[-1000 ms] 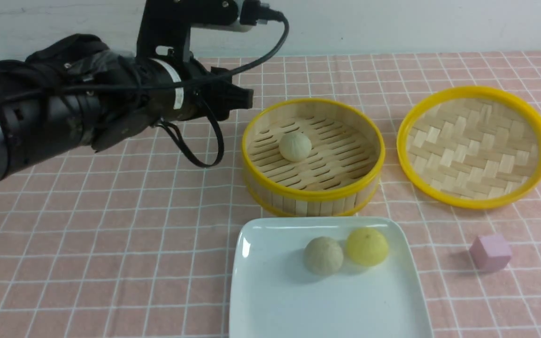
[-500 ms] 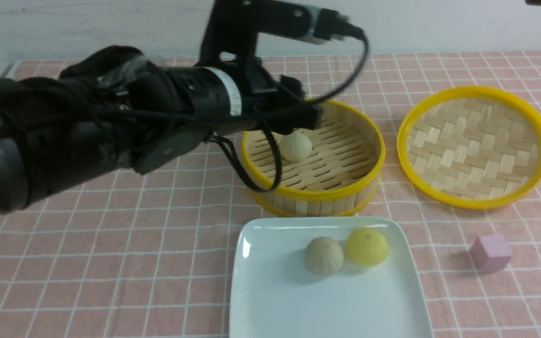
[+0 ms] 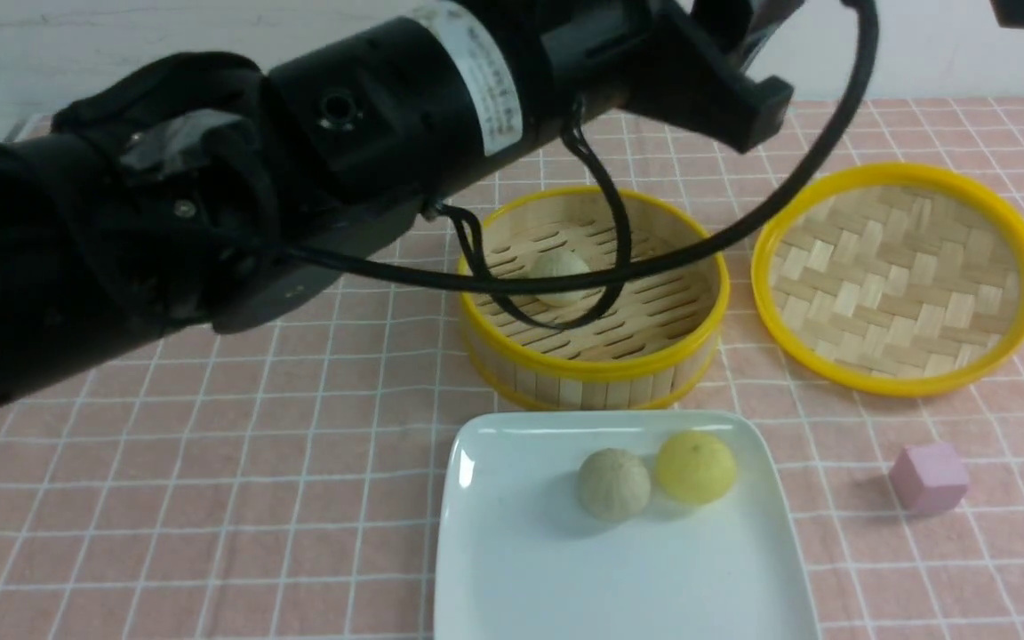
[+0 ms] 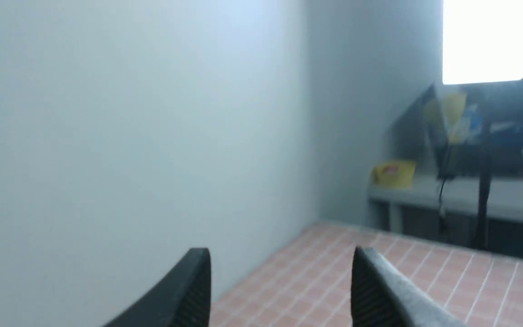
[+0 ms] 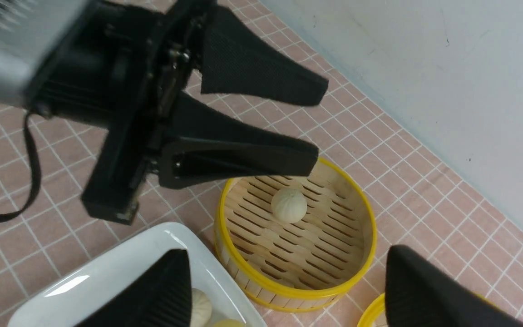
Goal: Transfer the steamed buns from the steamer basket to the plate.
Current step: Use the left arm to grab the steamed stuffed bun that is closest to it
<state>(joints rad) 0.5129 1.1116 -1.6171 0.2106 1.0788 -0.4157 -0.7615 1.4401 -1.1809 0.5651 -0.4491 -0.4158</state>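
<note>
One pale bun (image 3: 558, 267) sits in the steamer basket (image 3: 592, 364) at frame centre; a beige bun (image 3: 613, 483) and yellow bun (image 3: 695, 467) lie on the plate (image 3: 521, 551) below. The left tool (image 5: 317, 126) hangs above the basket, parted and empty, probably lining up for it; the right tool (image 5: 286, 252) gapes empty too.

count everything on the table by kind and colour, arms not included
pale beige buns: 2
yellow bun: 1
bamboo steamer basket: 1
woven bamboo lid: 1
white plate: 1
pink cube: 1
total: 7
</note>
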